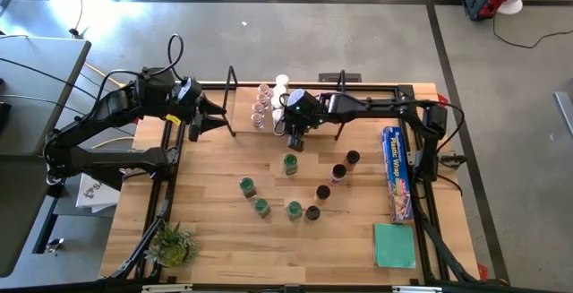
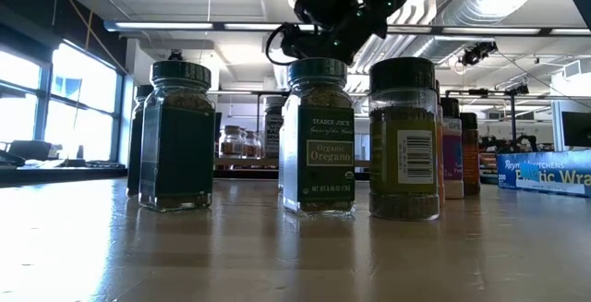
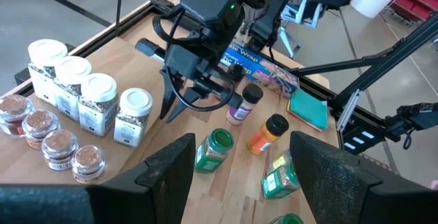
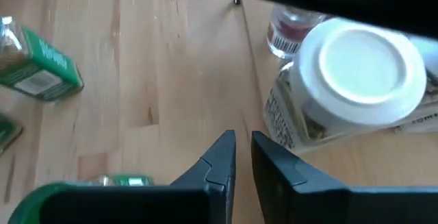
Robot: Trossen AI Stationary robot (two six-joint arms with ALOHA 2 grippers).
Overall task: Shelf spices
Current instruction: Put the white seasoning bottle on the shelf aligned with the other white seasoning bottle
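Now right gripper jaws nearly shut, empty, beside white-capped jar | left gripper wide, empty, waiting by the shelf | eight jars shelved | eight jars left on table.

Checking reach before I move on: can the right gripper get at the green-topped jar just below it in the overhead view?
Probably yes. The right gripper hangs near the green-topped jar, bare wood between them. Its fingers are nearly shut and empty, so it must open first.
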